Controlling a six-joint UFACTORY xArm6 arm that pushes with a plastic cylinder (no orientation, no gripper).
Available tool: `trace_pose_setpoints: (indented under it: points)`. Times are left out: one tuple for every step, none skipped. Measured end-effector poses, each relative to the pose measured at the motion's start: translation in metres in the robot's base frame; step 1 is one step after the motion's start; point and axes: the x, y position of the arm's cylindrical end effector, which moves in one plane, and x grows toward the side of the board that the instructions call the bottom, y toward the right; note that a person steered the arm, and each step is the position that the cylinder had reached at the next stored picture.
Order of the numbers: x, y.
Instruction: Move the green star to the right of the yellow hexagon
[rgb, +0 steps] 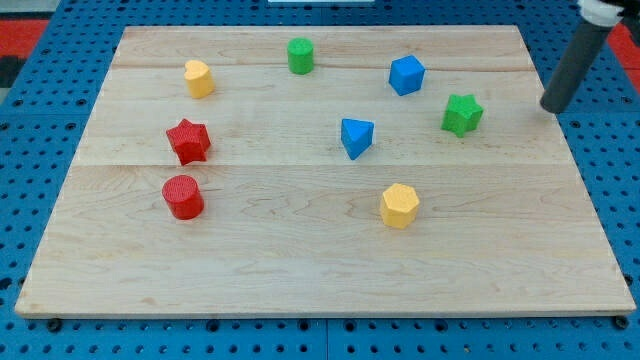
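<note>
The green star (462, 114) lies at the view's right, upper half of the wooden board (320, 270). The yellow hexagon (399, 205) lies below it and to its left, right of centre. My tip (551, 107) is the lower end of the dark rod at the view's far right. It stands to the right of the green star, apart from it, at about the same height in the view.
A blue cube (406, 74) lies up-left of the star, and a blue triangular block (356, 136) lies at centre. A green cylinder (300, 55) lies at top centre, a yellow block (199, 78) at top left. A red star (188, 141) and red cylinder (183, 196) lie at left.
</note>
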Motion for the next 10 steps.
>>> trace_pose_setpoints:
  points:
    - [-0.020,-0.041]
    - [-0.027,-0.087]
    - [0.004,-0.110]
    - [0.046,-0.109]
    - [0.070,-0.116]
    - [0.071,-0.136]
    - [0.087,-0.158]
    - [0.097,-0.145]
    - [0.094,-0.118]
    - [0.084,-0.098]
